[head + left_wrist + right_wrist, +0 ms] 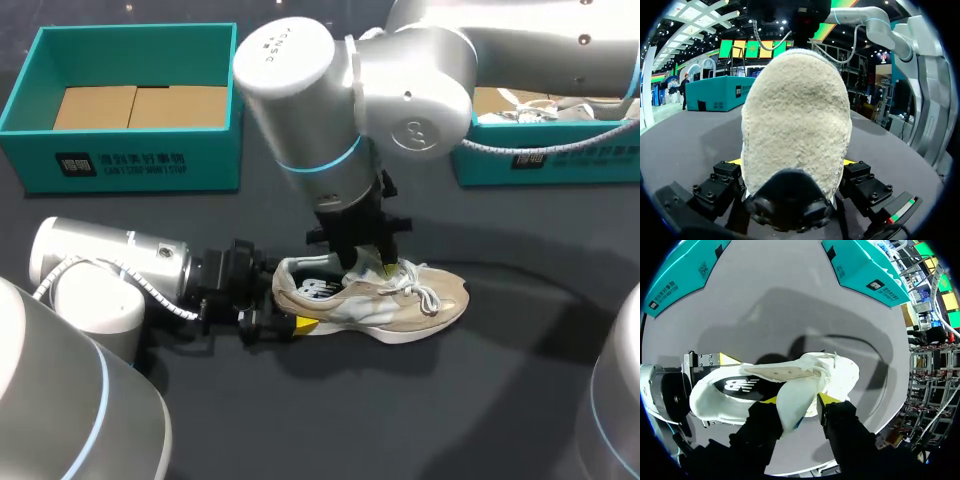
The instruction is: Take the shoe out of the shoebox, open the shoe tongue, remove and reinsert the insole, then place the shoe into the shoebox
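Note:
A beige and white shoe (405,305) lies on its sole on the dark table, toe to the right. My left gripper (290,308) comes in low from the left and holds the heel (795,120), a yellow tip (735,161) against each side. From above, my right gripper (375,268) points down into the shoe's mouth. In the right wrist view, its tips (827,399) pinch the pale tongue (795,402), which stands up between them. The black insole (737,386) with a white logo shows inside the heel. Laces (425,290) lie loose over the forefoot.
A teal shoebox (130,160) with brown cardboard inside stands at the back left. Another teal box (545,165) stands at the back right, with a pale shoe in it. My right arm's big joints hang over the table's middle.

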Robot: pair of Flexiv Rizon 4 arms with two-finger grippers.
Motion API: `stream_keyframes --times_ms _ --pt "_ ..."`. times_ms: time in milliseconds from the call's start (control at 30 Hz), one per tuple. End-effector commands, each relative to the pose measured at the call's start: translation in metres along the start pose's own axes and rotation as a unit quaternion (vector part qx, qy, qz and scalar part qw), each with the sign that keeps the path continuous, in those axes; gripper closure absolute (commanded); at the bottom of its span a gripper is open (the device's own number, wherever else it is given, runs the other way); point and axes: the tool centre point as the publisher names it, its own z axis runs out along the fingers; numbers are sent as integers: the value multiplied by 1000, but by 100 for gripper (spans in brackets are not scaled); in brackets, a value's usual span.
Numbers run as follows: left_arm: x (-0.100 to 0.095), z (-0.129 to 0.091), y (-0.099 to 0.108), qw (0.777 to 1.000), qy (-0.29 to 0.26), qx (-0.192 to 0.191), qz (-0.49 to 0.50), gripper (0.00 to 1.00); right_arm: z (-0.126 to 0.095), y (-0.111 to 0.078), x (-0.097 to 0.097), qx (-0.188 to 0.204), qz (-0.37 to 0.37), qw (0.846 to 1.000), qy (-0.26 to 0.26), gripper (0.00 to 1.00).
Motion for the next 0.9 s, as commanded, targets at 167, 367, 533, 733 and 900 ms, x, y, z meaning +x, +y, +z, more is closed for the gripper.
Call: stream_keyframes --times_ms 167,367,533,733,900 --pt "4 4 5 1000 -1 -1 0 100 0 -1 -6 13 84 996 29 100" --pt "4 4 5 1000 -1 -1 0 100 -2 1 -12 22 40 996 77 100" --pt "4 4 5 1000 -1 -1 0 100 -3 1 -16 34 28 993 105 100" --pt "4 4 5 1000 -1 -1 0 100 -3 1 -16 34 28 993 105 100" --pt "4 4 5 1000 -1 -1 0 100 -3 1 -16 34 28 993 105 100"
